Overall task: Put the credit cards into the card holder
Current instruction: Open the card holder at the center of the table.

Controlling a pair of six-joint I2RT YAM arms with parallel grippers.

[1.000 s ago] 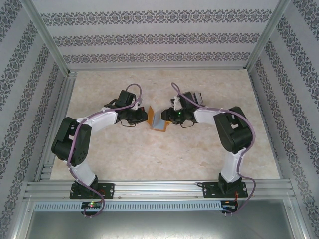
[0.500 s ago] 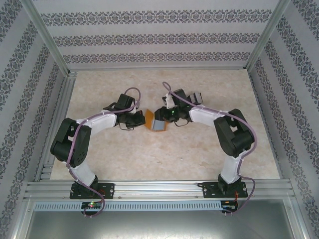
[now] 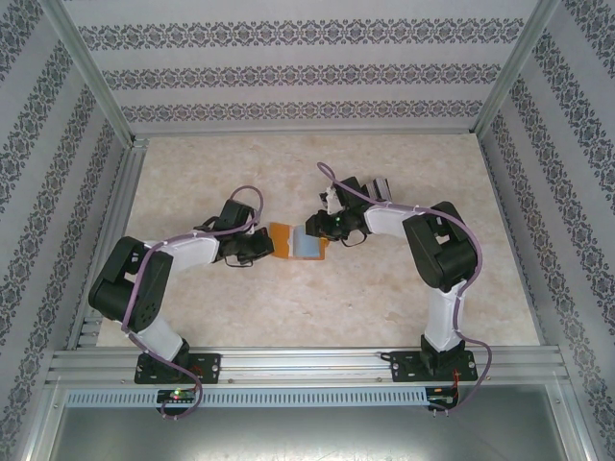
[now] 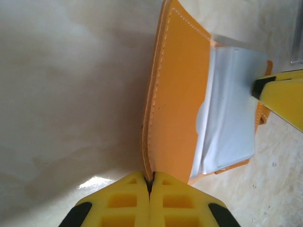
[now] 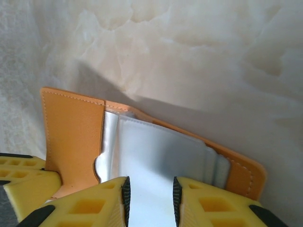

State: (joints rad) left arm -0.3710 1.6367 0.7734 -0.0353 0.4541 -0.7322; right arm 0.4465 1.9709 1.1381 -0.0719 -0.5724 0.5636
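Left wrist view shows the card holder (image 4: 177, 94) lying open on the desk (image 3: 288, 307), its orange flap raised on edge. The left gripper (image 4: 150, 189) is clamped tight on that flap's stitched rim. Inside sit layered pale blue-grey pockets (image 5: 156, 151); what they contain cannot be made out. In the right wrist view the right gripper (image 5: 150, 198) stands partly open with a pale pocket leaf showing between its fingertips; whether it pinches that leaf cannot be told. From the top, the credit cards (image 3: 383, 182) lie on the desk well behind the holder, mostly hidden by the right arm (image 3: 432, 254).
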